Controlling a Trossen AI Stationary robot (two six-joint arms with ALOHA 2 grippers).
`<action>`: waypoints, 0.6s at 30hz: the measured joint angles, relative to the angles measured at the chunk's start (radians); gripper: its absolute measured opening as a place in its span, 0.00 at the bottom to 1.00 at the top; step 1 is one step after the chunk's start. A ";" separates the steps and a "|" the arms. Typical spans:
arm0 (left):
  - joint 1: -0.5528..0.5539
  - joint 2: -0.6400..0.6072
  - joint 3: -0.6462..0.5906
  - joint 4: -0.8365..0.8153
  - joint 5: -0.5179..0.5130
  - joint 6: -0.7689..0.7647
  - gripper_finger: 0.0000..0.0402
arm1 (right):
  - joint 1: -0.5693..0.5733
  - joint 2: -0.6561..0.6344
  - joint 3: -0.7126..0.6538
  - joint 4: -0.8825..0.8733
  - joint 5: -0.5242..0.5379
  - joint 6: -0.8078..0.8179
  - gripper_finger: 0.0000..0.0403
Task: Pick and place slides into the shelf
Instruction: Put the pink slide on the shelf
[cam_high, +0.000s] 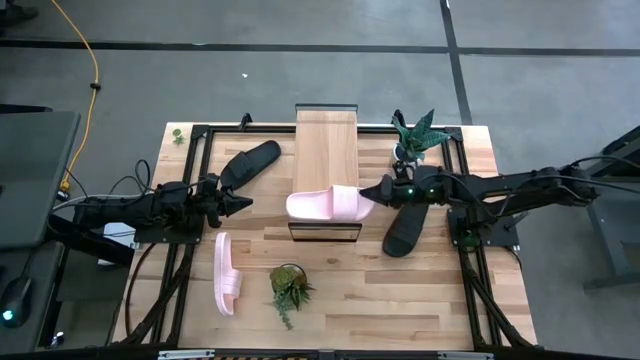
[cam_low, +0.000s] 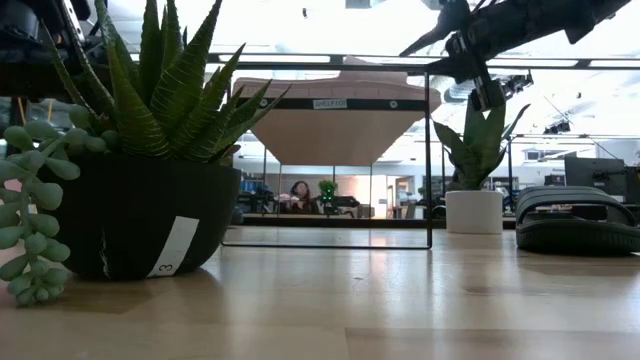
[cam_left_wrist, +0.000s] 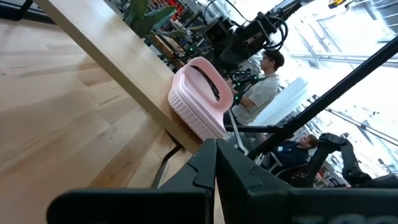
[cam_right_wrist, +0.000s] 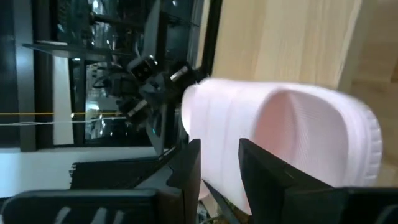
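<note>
One pale pink slide lies crosswise on the near end of the shelf, a light-wood plank on a thin black frame. Both its ends overhang the plank. My right gripper is at its right end, shut on it. My left gripper hovers shut left of the shelf, touching nothing; its wrist view shows the same pink slide. The second pink slide lies on the table near the left front. One black slide rests left of the shelf, the other black slide to its right. My right gripper pinches the pink slide's right-hand end between its two fingers. The fingers come in about level from the table's right, along the slide's length. The slide rests across the shelf's near end, strap opening facing the gripper.
A potted plant stands on the near part of the table, in front of the shelf. Another plant stands right of the shelf's far end. Black frame rails run along both table sides. People sit in the room beyond.
</note>
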 joint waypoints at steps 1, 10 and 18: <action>0.000 0.001 0.000 0.000 0.000 -0.002 0.00 | 0.000 -0.014 0.000 -0.009 0.020 -0.007 0.24; 0.000 0.076 0.003 0.007 -0.016 -0.056 0.00 | -0.020 -0.046 0.000 -0.077 0.045 -0.034 0.24; 0.000 0.187 0.121 0.001 -0.027 0.005 0.00 | -0.021 -0.046 0.000 -0.079 0.084 -0.060 0.24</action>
